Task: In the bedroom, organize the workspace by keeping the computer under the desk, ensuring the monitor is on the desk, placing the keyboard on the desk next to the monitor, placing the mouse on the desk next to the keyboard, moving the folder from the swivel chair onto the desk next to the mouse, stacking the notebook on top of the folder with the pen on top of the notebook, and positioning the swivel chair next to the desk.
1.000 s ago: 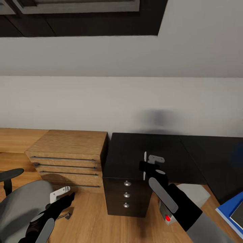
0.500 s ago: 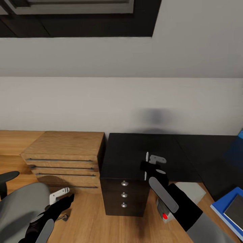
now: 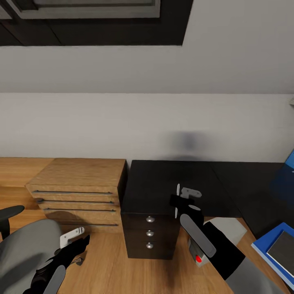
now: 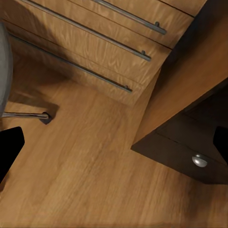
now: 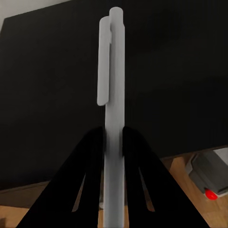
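Pen (image 5: 113, 95) pinched upright in our right gripper (image 5: 113, 137) above the desk (image 3: 163, 183).
Its long axis runs vertical, clip end away from the fingers; the notebook (image 3: 285, 247) lies on the folder (image 3: 267, 251); left gripper (image 3: 75, 237) state we cannot tell.

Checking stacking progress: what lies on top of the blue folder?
The dark notebook lies on the blue folder. Both are cut off by the picture's edge, so the rest is unseen.

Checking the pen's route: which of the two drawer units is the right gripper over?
The dark drawer unit with round knobs under the black desk. The right gripper, shut on the pen, hangs above it; the light wooden chest has bar handles.
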